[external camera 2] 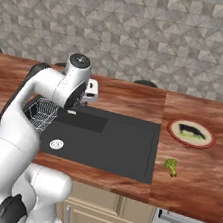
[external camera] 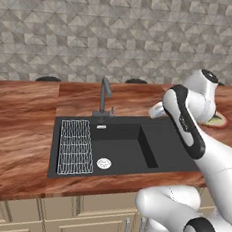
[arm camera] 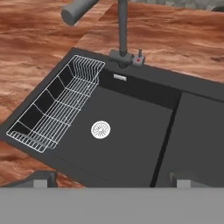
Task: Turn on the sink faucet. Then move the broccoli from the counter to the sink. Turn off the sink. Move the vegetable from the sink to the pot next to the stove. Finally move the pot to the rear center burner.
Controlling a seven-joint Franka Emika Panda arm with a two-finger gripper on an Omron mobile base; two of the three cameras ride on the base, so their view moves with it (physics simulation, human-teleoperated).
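Above the sink [arm camera: 131, 144], the tool [arm camera: 111, 181] is held with its tips spread wide and nothing between them. No water is seen at the faucet [arm camera: 122, 30], so the step in hand is judged to be turning it on. The small lever [arm camera: 139, 59] at the faucet base should be approached squarely and pushed by one tip, not pinched. The broccoli [external camera 2: 171, 166] lies on the worktop [external camera 2: 190, 171] right of the sink, near a plate [external camera 2: 191, 133], well apart from the tool.

grey faceted tile wall [external camera: 96, 30], wooden counter [external camera: 16, 128], beige cabinets [external camera: 53, 217] below.
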